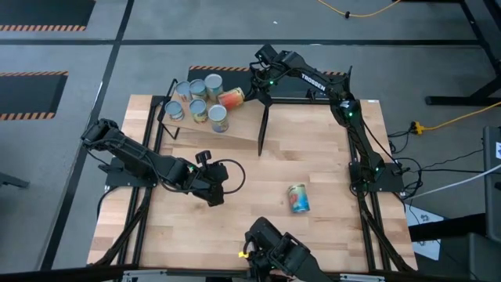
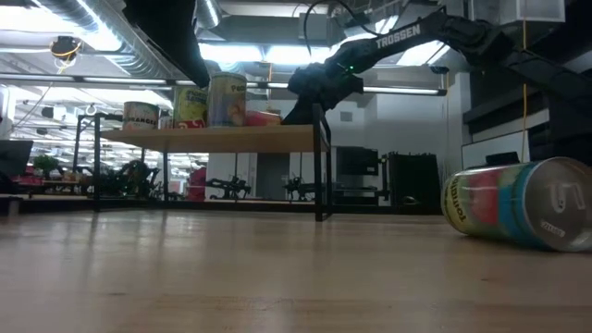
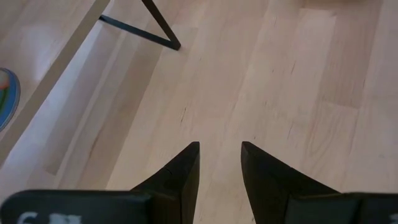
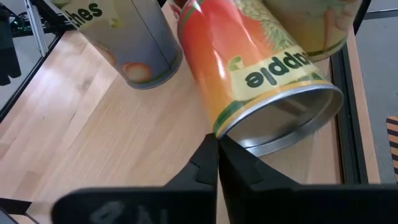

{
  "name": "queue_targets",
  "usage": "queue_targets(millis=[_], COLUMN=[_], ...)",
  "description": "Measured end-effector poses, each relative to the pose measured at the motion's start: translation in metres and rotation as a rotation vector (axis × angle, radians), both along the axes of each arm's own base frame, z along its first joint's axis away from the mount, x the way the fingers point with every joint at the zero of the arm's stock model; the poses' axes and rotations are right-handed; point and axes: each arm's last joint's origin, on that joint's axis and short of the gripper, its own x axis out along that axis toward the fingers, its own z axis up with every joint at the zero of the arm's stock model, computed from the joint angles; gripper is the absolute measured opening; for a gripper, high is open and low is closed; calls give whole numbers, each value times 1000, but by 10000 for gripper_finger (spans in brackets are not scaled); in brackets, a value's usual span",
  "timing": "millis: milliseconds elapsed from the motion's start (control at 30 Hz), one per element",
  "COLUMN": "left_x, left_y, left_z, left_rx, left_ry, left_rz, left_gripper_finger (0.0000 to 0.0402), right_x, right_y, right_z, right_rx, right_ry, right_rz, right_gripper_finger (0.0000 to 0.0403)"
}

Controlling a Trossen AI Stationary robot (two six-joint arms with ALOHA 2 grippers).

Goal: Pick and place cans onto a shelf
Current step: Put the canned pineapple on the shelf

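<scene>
step in hand: the right claw (image 1: 249, 92) sits at the shelf (image 1: 243, 125), right beside a red-orange can (image 1: 232, 98) lying on its side; i judge it is either nudging this can into place or about to right it.
right claw state: its two fingers are together, tips meeting just under the rim of the tipped can (image 4: 261, 74), holding nothing.
tipped can: on the shelf board, near the back rail, its open silvery end facing the right wrist camera.
how to do it well: my judgement is that the claw needs to spread before it can grip; a push with shut tips may roll the can into its neighbours. approach from the free side, away from the standing group.
standing cans: six upright tins (image 1: 197, 99) cluster on the shelf's far-left part, just beside the tipped one; in the low view they show as a row (image 2: 227, 100) on the raised board.
what stands in the way: the black divider (image 1: 264, 125) rises close to the claw, and the cluster leaves little room to set the tipped can upright.
remaining can: one can (image 1: 298, 198) lies on its side on the counter (image 1: 329, 157), well apart from the shelf, not yet placed.
left claw: it (image 1: 213, 193) hovers well above the bare counter, fingers (image 3: 180, 171) slightly apart, gripping nothing, waiting.
</scene>
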Motion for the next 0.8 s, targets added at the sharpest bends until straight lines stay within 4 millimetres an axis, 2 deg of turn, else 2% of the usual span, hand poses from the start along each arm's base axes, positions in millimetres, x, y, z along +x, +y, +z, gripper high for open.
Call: queue_targets(millis=[800], left_x=[0], left_y=[0], left_z=[0], left_rx=[0], left_ry=[0], left_rz=[0], left_gripper_finger=[111], right_x=[-5], right_y=[4], right_z=[-1], right_rx=[40], right_ry=[36], right_rz=[22], right_gripper_finger=[4])
